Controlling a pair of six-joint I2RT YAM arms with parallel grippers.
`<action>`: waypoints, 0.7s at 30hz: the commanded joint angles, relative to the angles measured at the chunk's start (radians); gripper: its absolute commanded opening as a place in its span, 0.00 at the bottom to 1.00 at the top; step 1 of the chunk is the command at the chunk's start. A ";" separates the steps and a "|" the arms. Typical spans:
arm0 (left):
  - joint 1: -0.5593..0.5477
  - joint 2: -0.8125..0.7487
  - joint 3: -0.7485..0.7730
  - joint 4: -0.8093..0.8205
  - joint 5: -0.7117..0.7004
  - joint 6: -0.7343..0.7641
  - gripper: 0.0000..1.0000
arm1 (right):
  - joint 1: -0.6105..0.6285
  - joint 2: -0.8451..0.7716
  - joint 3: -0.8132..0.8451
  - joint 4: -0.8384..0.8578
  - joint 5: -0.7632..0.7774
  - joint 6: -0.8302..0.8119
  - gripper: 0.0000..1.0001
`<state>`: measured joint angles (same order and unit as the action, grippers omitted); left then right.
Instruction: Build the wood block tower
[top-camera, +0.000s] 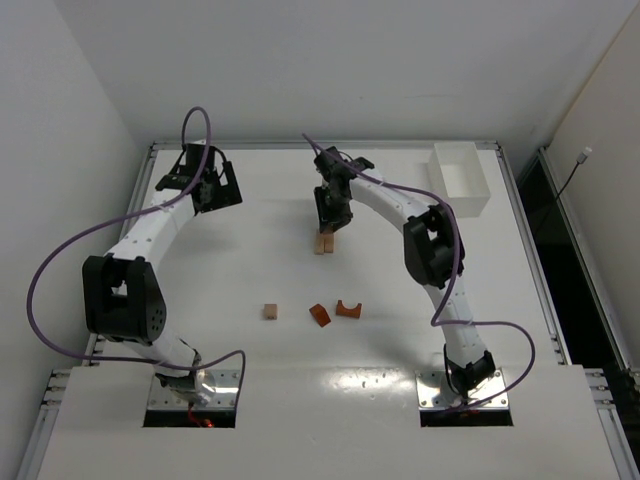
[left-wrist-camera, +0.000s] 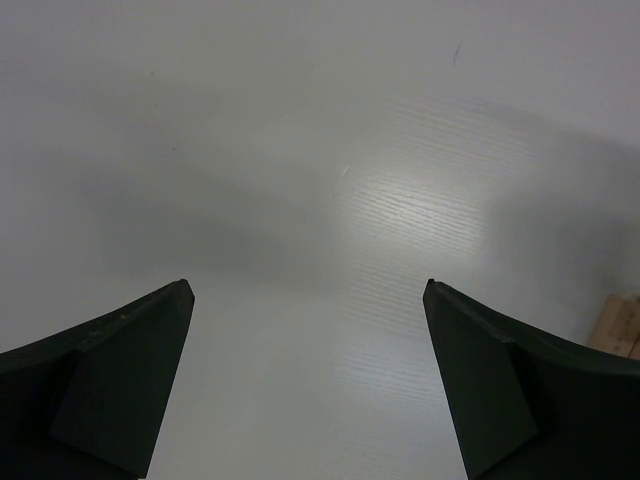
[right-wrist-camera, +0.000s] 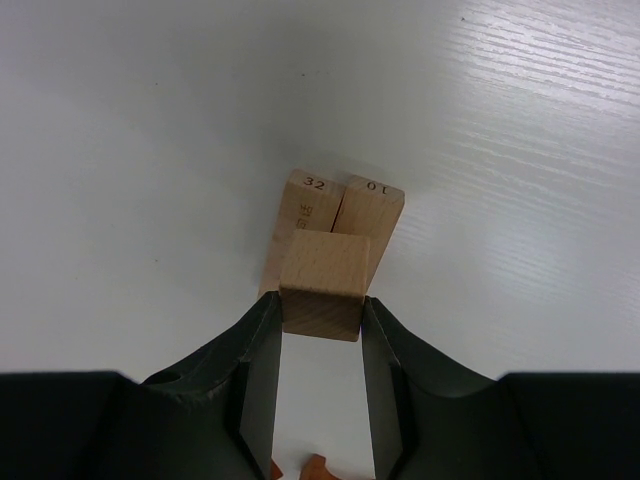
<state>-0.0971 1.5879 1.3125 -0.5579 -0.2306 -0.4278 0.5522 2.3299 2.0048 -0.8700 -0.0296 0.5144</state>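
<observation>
The right gripper (right-wrist-camera: 320, 305) has its jaws clamped on a cube (right-wrist-camera: 322, 285) over two bars (right-wrist-camera: 370, 212) stamped "32" and "10", mid-way across the bench (top-camera: 250, 260). The left gripper (left-wrist-camera: 307, 285) has its jaws wide apart, holding nothing.

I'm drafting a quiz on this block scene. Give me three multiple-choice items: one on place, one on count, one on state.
1. Where is the white tray? A far right of the table; B near left corner; C between the arm bases.
2. How many loose pieces are reddish-orange? A one; B two; C four.
3. The right gripper is: A open; B shut on a tan cube; C shut on the white tray.
Answers: 1 A, it stands at the table's far right. 2 B, a wedge and an arch. 3 B, its fingers clamp the tan cube.
</observation>
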 joint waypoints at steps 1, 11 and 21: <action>0.002 0.007 0.037 0.024 0.010 -0.009 1.00 | -0.003 0.016 0.020 -0.003 0.016 0.036 0.00; 0.002 0.017 0.037 0.024 0.019 -0.009 1.00 | -0.003 0.034 0.020 0.006 -0.016 0.056 0.00; 0.002 0.026 0.037 0.024 0.019 -0.009 1.00 | -0.003 0.034 0.038 0.016 -0.047 0.075 0.00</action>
<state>-0.0971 1.6066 1.3140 -0.5552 -0.2207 -0.4297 0.5518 2.3569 2.0052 -0.8688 -0.0582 0.5594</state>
